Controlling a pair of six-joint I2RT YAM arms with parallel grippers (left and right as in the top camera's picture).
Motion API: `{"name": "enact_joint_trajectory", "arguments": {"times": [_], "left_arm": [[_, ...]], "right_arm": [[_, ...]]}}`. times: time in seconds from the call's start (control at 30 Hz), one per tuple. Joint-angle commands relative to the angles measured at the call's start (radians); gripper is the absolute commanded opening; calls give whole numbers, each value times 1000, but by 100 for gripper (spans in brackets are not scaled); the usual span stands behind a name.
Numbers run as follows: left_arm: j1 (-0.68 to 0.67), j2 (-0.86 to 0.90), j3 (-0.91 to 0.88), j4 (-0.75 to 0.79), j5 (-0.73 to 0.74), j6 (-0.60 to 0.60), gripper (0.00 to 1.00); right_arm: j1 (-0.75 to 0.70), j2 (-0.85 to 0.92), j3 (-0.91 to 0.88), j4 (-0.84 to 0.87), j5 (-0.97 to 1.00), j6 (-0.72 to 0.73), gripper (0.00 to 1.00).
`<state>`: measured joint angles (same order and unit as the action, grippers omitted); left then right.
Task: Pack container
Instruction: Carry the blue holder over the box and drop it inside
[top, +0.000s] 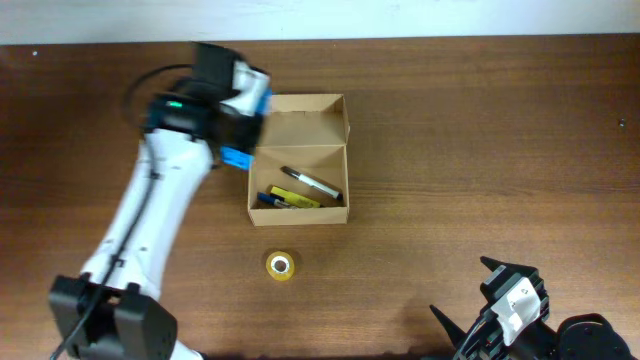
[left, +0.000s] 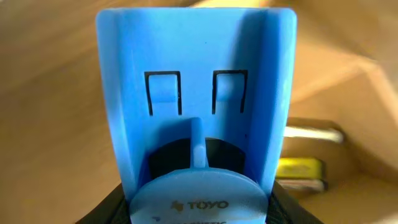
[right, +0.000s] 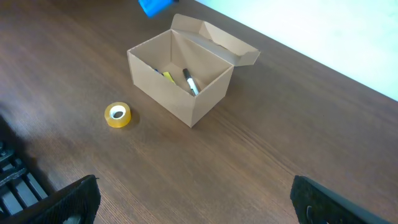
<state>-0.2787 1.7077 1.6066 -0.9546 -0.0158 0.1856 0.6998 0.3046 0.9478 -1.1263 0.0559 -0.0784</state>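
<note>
Left tool pinches a blue case above the container's left edge. The container sits open mid-scene on the desk, with markers inside. Placing step, I judge: next shift right over the opening, lower, release. Right tool is spread and idle at near right.

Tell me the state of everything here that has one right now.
container: open, flap lid up, pens inside.
blue case: held in the air at the container's edge.
left gripper: jaws shut on blue case.
right gripper: jaws open, empty.
tape roll: lying flat, outside the container.
</note>
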Motion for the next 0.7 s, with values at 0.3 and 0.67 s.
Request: {"name": "enact_joint_trajectory", "arguments": {"times": [0.3, 0.67], "left_arm": [[-243, 100, 14, -78, -91, 198, 44], [-245, 243, 14, -94, -91, 236, 43]], "right_arm": [[0, 0, -2, 3, 8, 9, 99], [0, 0, -2, 3, 8, 9, 99]]}}
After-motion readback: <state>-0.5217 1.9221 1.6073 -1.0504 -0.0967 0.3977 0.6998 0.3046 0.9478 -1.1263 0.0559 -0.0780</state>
